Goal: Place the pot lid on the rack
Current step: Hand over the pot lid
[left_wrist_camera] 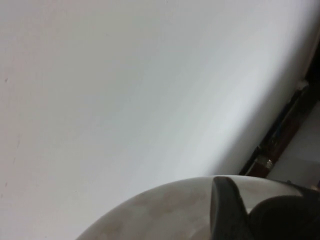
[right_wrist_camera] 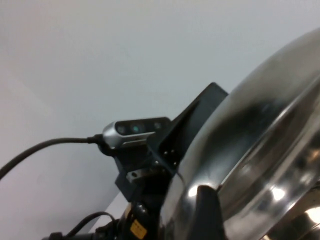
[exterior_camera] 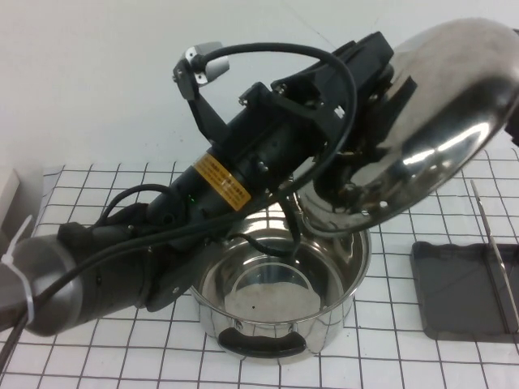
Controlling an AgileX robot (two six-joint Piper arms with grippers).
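- The left arm (exterior_camera: 162, 235) is built of black segments, with a grey sleeve at its base.
- A yellow label (exterior_camera: 221, 181) with dark print is wrapped round the forearm.
- A black cable (exterior_camera: 324, 57) is looped above the wrist.
- A small silver-grey camera (exterior_camera: 199, 65) is carried on a black bracket.
- The left gripper (exterior_camera: 381, 81) is black; the right gripper is seen only as a dark edge (exterior_camera: 514, 126).

The round domed mirror-shiny steel pot lid (exterior_camera: 442, 113) hangs tilted above the deep steel pot (exterior_camera: 280, 288) mid-counter (exterior_camera: 389, 356), held at the left tool (exterior_camera: 381, 97), with the small dark grey rectangular rack (exterior_camera: 458, 288) to the pot's right.
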